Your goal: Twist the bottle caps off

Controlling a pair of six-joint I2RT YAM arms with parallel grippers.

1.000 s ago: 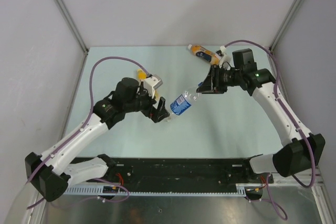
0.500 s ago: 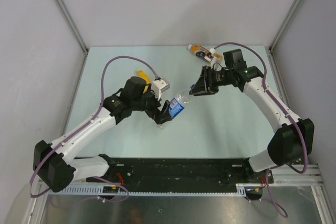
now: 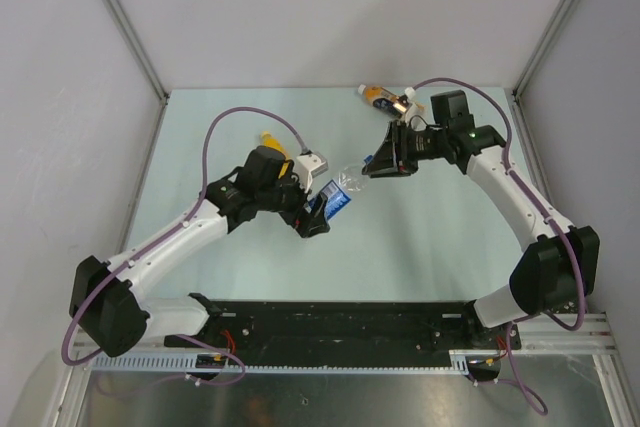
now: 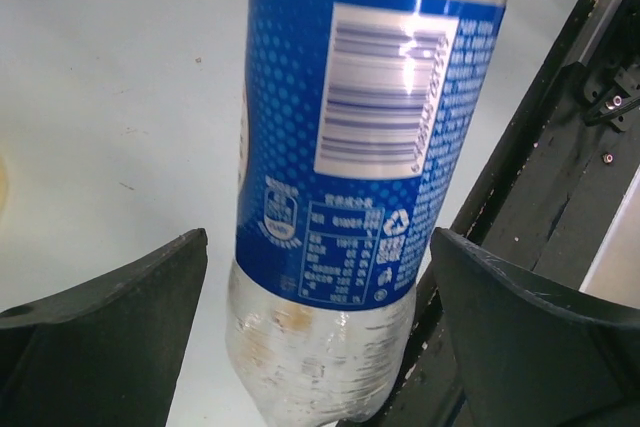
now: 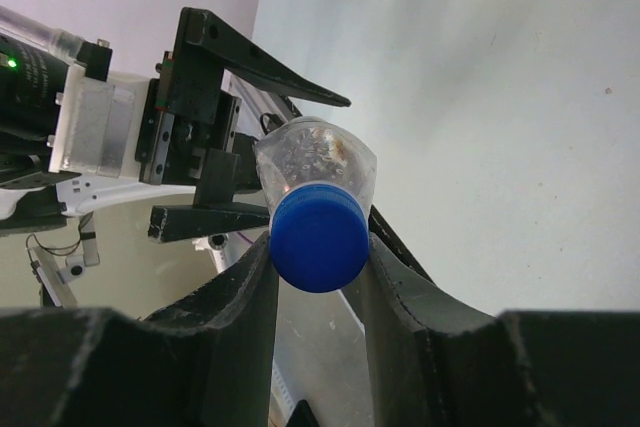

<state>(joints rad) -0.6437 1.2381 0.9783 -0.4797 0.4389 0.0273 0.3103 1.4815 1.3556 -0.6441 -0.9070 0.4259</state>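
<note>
The clear bottle with the blue label [image 3: 338, 196] is tilted between my two arms. My right gripper [image 3: 375, 164] is shut on its blue cap [image 5: 318, 239], one finger pressed on each side. My left gripper [image 3: 316, 217] is open around the bottle's lower body [image 4: 360, 147], with a small gap at each finger. The yellow bottle [image 3: 268, 140] lies behind the left arm, mostly hidden. The orange bottle [image 3: 378, 97] lies at the far edge, partly behind the right wrist. The yellow and white caps are not clearly visible.
A black rail [image 3: 330, 322] runs along the table's near edge and shows beside the bottle in the left wrist view [image 4: 540, 177]. Grey walls enclose the table on three sides.
The left gripper moved down a little, with its open fingers around the bottle. The right gripper kept its hold on the blue cap. The bottle shifted a little left.
</note>
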